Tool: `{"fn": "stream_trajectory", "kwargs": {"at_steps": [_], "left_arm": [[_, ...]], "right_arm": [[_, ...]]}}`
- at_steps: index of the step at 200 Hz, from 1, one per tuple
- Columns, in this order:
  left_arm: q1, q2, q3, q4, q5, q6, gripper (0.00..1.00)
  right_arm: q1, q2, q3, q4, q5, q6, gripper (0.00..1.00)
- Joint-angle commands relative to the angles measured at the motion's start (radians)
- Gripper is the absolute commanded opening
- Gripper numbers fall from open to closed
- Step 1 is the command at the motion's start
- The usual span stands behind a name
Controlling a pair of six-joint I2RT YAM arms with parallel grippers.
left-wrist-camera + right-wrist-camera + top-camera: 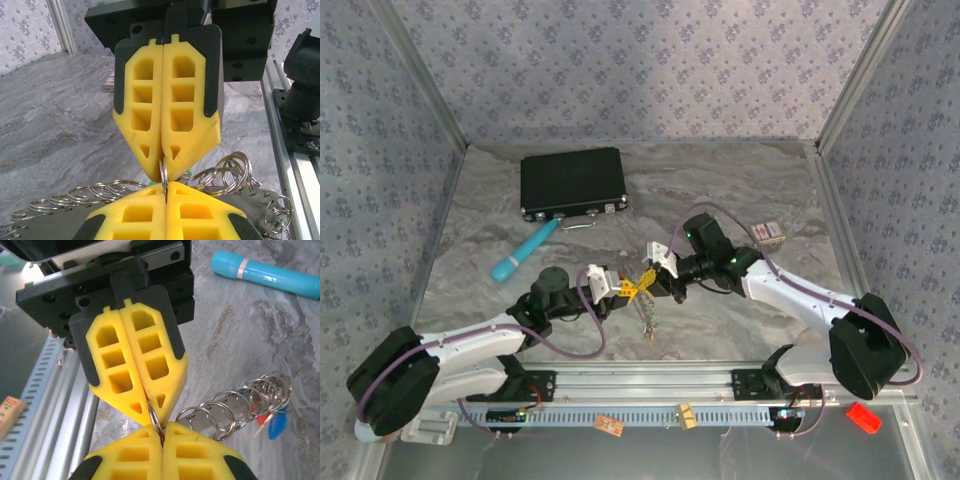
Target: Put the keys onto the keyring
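Left tool (pixel 166 187), right tool (pixel 162 429), both pinching keyring (pixel 163 174)

Top view: keys (pixel 648 322) too small to tell count or colours.
L wrist view: left gripper (pixel 166 189) cut off by bottom edge; keyring (pixel 163 175) mostly hidden inside the pinch.
R wrist view: teal tube (pixel 265 272) cut off at R edge; key heads partly hidden behind ring stack (pixel 235 405).
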State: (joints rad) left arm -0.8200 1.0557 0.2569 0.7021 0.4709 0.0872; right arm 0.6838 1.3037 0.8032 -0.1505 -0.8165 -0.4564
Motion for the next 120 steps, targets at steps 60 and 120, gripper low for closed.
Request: {"fn": "stream_trajectory", "kwargs": {"at_steps": [60,120], "left_arm": [[-0.006,-0.071,0.080,-0.216,-0.046,0.080,0.26],[-0.006,-0.046,0.094,-0.227,-0.002,0.088,0.22]], "right_arm": [[0.112,-0.031,0.154,-0.317,0.311,-0.209,0.00],[0.157,-0.008,0.221,-0.346,0.324,-0.234,0.00]]}}
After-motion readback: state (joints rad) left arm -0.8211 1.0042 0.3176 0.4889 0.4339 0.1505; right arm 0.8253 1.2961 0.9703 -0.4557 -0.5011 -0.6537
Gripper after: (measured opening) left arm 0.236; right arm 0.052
